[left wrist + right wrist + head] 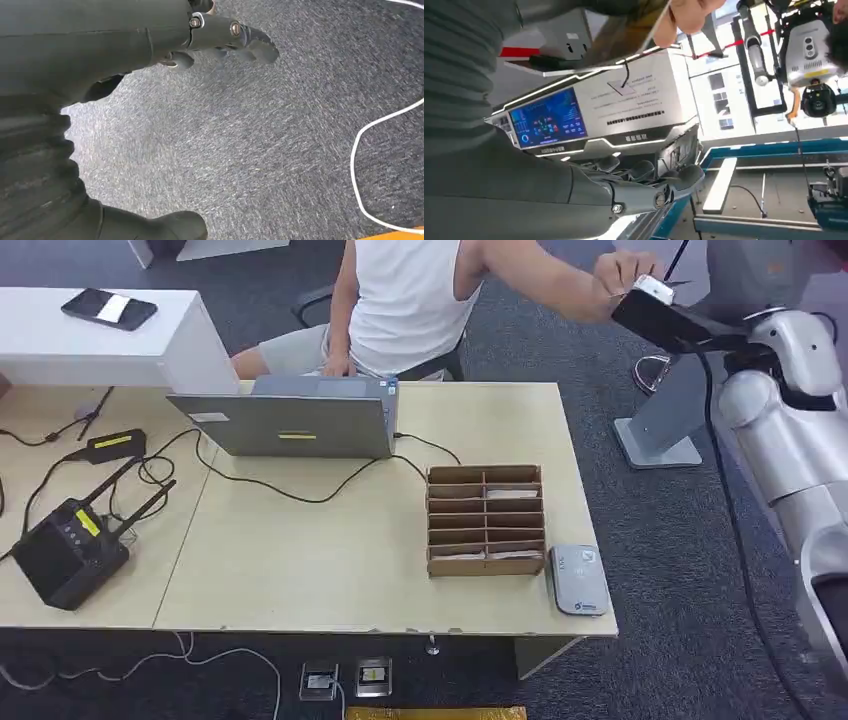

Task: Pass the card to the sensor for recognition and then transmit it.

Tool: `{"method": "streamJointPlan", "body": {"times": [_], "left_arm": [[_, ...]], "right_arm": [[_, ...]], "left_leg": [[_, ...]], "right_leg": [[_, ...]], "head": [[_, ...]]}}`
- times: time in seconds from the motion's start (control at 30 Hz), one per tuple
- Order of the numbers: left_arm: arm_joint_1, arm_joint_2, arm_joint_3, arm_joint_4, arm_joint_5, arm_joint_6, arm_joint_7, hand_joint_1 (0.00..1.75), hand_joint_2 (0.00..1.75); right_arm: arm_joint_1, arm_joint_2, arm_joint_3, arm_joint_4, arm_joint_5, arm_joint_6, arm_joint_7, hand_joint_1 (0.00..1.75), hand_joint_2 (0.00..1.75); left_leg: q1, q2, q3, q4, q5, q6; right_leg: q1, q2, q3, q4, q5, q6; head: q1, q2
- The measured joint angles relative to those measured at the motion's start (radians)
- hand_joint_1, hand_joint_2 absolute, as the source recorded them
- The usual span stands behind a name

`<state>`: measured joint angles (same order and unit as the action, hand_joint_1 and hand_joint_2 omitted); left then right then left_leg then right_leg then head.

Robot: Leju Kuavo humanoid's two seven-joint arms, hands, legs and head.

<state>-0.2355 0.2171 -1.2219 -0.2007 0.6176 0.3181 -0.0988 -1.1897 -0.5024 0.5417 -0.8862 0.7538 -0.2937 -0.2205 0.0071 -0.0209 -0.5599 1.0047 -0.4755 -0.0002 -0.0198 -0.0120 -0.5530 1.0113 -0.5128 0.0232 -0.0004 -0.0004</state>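
Observation:
My right arm is raised at the far right, and its dark hand [662,318] reaches toward a seated person. A dark, shiny card [653,287] sits at the thumb of that hand, and the person's hand [625,273] pinches it. In the right wrist view the card [624,37] lies on the thumb side with the person's fingers [689,15] on its edge. My right hand's fingers [649,182] stretch out well apart from the card. The grey sensor [579,580] lies at the table's front right corner. My left hand [220,42] hangs over carpet, fingers apart and holding nothing.
A cardboard card rack [485,519] stands beside the sensor. A laptop [295,420], a black router [70,545] and cables sit on the table [300,560]. A grey stand base [660,445] is on the floor at right. A white cable [360,165] lies on the carpet.

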Motion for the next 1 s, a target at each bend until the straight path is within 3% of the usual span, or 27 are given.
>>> {"method": "streamJointPlan", "body": {"times": [0.27,0.87,1.0], "left_arm": [[-0.007,0.001,0.000,0.000,-0.007,-0.002,0.000,0.00,1.75],[-0.007,0.001,0.000,0.000,-0.002,0.001,0.000,0.00,1.75],[-0.005,0.000,0.000,0.000,0.006,0.008,0.000,0.00,1.75]], "right_arm": [[0.031,-0.019,0.000,-0.042,-0.017,0.076,0.018,1.75,1.75],[0.082,-0.037,0.000,-0.082,-0.030,0.089,0.027,1.75,1.75],[0.118,-0.047,-0.001,-0.083,-0.049,0.119,0.032,1.75,1.75]], "left_leg": [[0.000,0.001,0.000,0.000,0.000,0.000],[0.000,0.001,0.000,0.000,0.000,0.000],[0.000,0.001,0.000,0.000,0.000,0.000]], "right_leg": [[0.000,0.002,0.000,0.000,0.000,0.000],[0.000,0.002,0.000,0.000,0.000,0.000],[0.000,0.001,0.000,0.000,0.000,0.000]], "head": [[0.000,0.000],[0.000,0.000],[0.000,0.000]]}}
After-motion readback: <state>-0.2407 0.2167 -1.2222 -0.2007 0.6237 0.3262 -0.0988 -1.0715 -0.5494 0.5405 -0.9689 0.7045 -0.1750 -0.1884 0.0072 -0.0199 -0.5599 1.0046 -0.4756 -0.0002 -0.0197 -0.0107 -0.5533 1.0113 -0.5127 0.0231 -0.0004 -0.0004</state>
